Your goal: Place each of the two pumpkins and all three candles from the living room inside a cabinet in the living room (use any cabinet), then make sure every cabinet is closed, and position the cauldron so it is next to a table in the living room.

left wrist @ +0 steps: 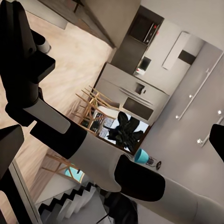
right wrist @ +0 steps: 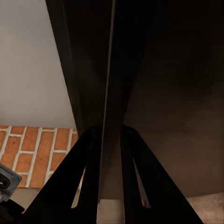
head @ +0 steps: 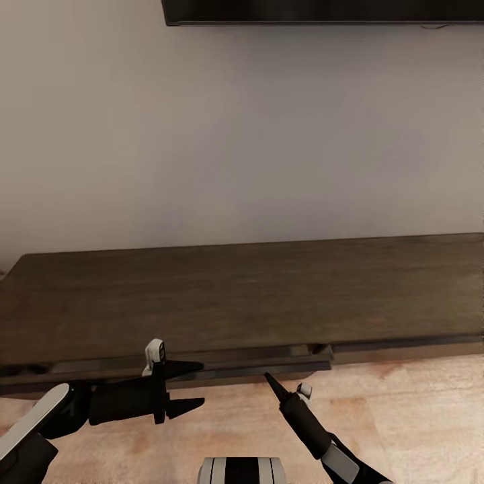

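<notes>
I'm facing the cabinet (head: 242, 296), one front panel (head: 202, 368) standing ajar. My right gripper (head: 274, 384) has its jaws pinched on that panel's edge to move it. Left gripper (head: 188, 388) hangs open, empty, kept clear.

The cabinet (head: 242, 296) runs wide across the head view, set against the wall (head: 242, 134), with a screen (head: 323, 10) mounted on that wall above it. Floor (head: 403, 417) lies in front of the cabinet. The left gripper (head: 191, 388) sits just before the cabinet's front edge, fingers (head: 185, 368) pointing sideways toward the right gripper (head: 272, 382). One front panel (head: 269, 366) stands slightly out from the rest, just beyond the right fingers. In the right wrist view, that panel's edge (right wrist: 109, 93) runs between the two fingers (right wrist: 84, 177), with the cabinet's inside beyond them.
</notes>
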